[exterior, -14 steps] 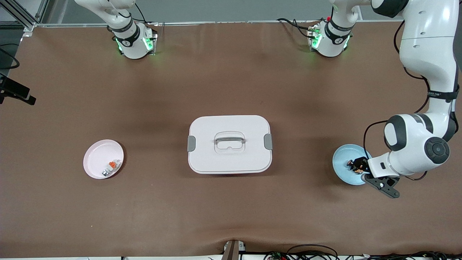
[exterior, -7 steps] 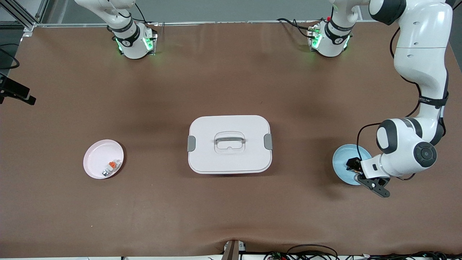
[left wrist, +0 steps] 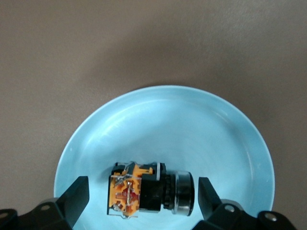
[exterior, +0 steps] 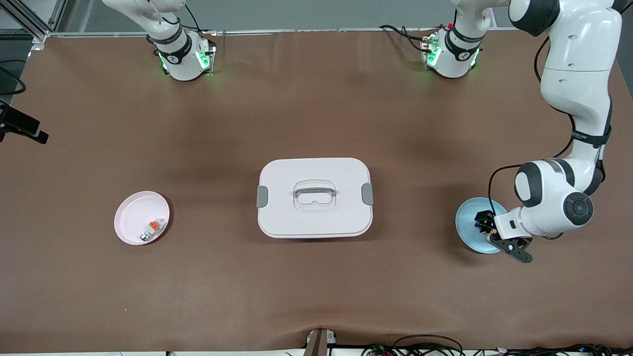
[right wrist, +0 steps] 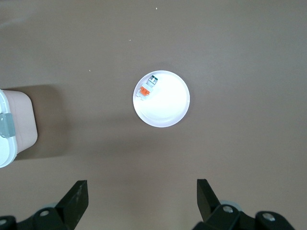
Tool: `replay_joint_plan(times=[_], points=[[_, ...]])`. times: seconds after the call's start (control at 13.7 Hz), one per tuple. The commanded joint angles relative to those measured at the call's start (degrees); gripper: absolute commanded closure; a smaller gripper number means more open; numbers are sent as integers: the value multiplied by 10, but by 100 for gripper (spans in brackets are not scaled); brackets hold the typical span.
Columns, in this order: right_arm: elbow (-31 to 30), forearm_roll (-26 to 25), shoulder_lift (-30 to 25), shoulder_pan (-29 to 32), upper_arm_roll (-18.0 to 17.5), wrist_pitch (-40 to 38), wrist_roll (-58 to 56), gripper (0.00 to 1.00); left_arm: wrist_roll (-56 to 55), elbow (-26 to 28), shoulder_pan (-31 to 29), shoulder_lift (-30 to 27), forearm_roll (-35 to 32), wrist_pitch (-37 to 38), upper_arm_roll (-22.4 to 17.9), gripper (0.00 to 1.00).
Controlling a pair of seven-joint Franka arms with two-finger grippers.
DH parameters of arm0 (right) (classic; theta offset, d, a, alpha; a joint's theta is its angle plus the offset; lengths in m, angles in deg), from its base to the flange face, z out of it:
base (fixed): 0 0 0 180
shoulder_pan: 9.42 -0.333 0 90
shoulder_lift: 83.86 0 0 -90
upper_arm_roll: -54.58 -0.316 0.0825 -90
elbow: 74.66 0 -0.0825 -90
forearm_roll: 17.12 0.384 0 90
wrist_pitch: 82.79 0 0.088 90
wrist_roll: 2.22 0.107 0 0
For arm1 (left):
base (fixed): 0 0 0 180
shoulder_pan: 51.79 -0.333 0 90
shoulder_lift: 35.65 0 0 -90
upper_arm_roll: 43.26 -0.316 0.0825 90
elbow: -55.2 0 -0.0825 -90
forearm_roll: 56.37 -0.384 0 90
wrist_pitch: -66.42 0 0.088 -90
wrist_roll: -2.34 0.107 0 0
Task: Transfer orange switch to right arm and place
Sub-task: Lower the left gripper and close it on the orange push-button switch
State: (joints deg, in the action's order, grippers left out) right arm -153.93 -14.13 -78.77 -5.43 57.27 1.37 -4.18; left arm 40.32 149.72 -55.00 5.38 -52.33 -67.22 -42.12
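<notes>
The left gripper's (left wrist: 139, 199) fingers (left wrist: 76, 197) stand released astride the orange switch (left wrist: 151, 189) lying in the blue plate (left wrist: 192, 124), its long axis spanning the gap. The right gripper (right wrist: 139, 201), fingers released, waits high over the worktop (exterior: 316, 287).

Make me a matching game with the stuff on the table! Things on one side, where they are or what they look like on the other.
Things:
1. orange switch
2. white-and-silver part
3. white box
4. left gripper

Descriptions:
A. lid on, in the middle of the table
B. in the pink plate
C. in the blue plate
D. jaws open on either side of the switch

Pairs: 1-C, 2-B, 3-A, 4-D
</notes>
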Motion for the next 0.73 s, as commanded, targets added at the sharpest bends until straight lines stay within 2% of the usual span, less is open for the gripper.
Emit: replay_joint_plan(times=[0.0, 0.66], points=[[2, 4, -6, 1, 1, -7, -4, 0, 16, 18, 0, -8, 12, -13, 0, 0], [2, 6, -6, 11, 1, -7, -5, 0, 9, 21, 0, -5, 13, -13, 0, 0]])
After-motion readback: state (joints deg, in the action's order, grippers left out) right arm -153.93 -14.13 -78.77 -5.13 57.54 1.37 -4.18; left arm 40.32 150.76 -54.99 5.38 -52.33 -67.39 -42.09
